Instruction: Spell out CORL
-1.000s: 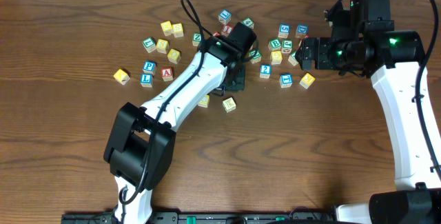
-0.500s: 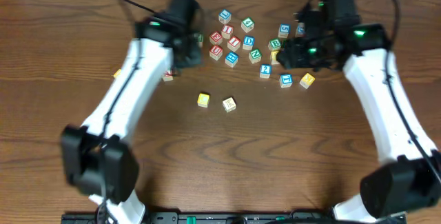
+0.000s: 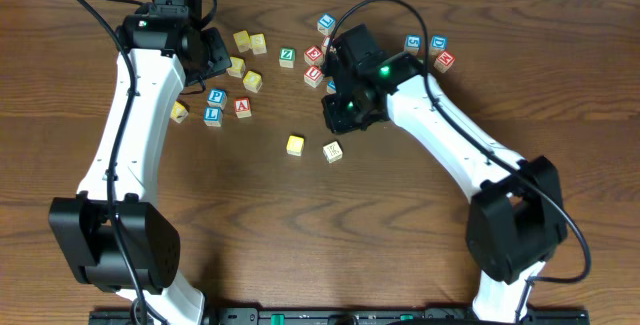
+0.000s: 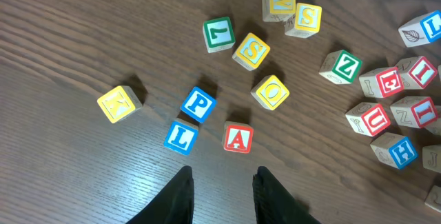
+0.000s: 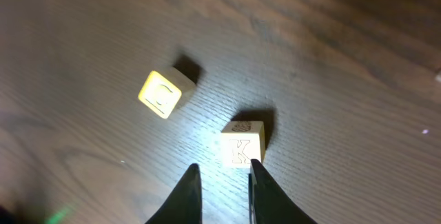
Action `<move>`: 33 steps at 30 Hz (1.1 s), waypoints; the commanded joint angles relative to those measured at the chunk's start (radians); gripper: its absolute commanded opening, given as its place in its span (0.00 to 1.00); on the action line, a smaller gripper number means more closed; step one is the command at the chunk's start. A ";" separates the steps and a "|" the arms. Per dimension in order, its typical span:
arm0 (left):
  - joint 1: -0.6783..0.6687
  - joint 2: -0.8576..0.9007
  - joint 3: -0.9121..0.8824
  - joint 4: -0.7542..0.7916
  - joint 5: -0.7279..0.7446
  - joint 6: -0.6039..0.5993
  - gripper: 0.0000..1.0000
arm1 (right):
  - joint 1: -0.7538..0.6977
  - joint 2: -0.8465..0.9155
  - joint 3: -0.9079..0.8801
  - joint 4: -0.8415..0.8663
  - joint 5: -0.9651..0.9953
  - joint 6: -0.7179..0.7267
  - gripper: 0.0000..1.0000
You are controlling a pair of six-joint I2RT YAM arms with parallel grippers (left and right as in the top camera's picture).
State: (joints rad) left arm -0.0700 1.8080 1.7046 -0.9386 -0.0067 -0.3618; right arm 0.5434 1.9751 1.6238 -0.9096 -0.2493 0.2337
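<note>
Two arms and two grippers at one wood table (image 3: pixel 400 225).

Left wrist view, sixteen whole letter blocks counted, plus slivers at the right edge:
- Five yellow: K block (image 4: pixel 120 104), O block (image 4: pixel 270 92), S block (image 4: pixel 251 50), second S block (image 4: pixel 303 18), W block (image 4: pixel 278 3).
- Three blue: P block (image 4: pixel 198 103), L block (image 4: pixel 181 137), H block (image 4: pixel 398 149).
- Five red: A block (image 4: pixel 238 138), E block (image 4: pixel 385 83), U block (image 4: pixel 372 117), I block (image 4: pixel 420 71), second I block (image 4: pixel 420 112).
- Two green: Z block (image 4: pixel 342 66), plus a green block (image 4: pixel 218 34) marked like a 7.
- One leaf-picture block (image 4: pixel 420 29) at the far right.

L block: blue frame, white letter on a blue face, lying flat in the left cluster. Just below-left of P, beside A, nearest to the left fingers.

O block: yellow frame, letter face up, tilted on the table. Between the first S and A, apart from both.

Left gripper (image 4: pixel 224 186): above the table, fingers parted, nothing between them, L and A just ahead of it.

Right wrist view, two whole blocks only, well apart from the clusters in mid-table:
- A yellow block (image 5: pixel 160 93) with a curved mark, possibly C, too blurred to be sure.
- A pale K block (image 5: pixel 242 145) beside it, not touching.

Right gripper (image 5: pixel 220 189): narrow gap between the fingers, nothing held, one fingertip overlapping the pale K block's edge; contact cannot be told.
</note>
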 commanded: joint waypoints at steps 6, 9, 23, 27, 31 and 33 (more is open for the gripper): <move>0.000 0.012 0.001 -0.003 -0.010 0.014 0.29 | 0.053 0.088 -0.007 -0.014 0.029 0.017 0.01; 0.000 0.012 0.001 -0.003 -0.010 0.014 0.29 | 0.084 0.102 -0.009 -0.021 0.094 0.046 0.01; 0.000 0.012 0.001 -0.003 -0.010 0.014 0.29 | 0.152 0.151 -0.010 -0.035 0.233 0.103 0.01; 0.000 0.012 0.001 -0.003 -0.010 0.014 0.29 | 0.152 0.153 -0.011 -0.037 0.233 0.103 0.01; 0.000 0.012 0.001 -0.003 -0.010 0.014 0.29 | 0.152 0.159 -0.018 -0.032 0.232 0.104 0.01; 0.000 0.012 0.001 -0.003 -0.010 0.013 0.29 | 0.152 0.166 -0.018 -0.032 0.232 0.103 0.01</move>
State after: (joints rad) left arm -0.0708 1.8088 1.7046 -0.9386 -0.0067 -0.3618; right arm 0.6914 2.1189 1.6203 -0.9443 -0.0334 0.3229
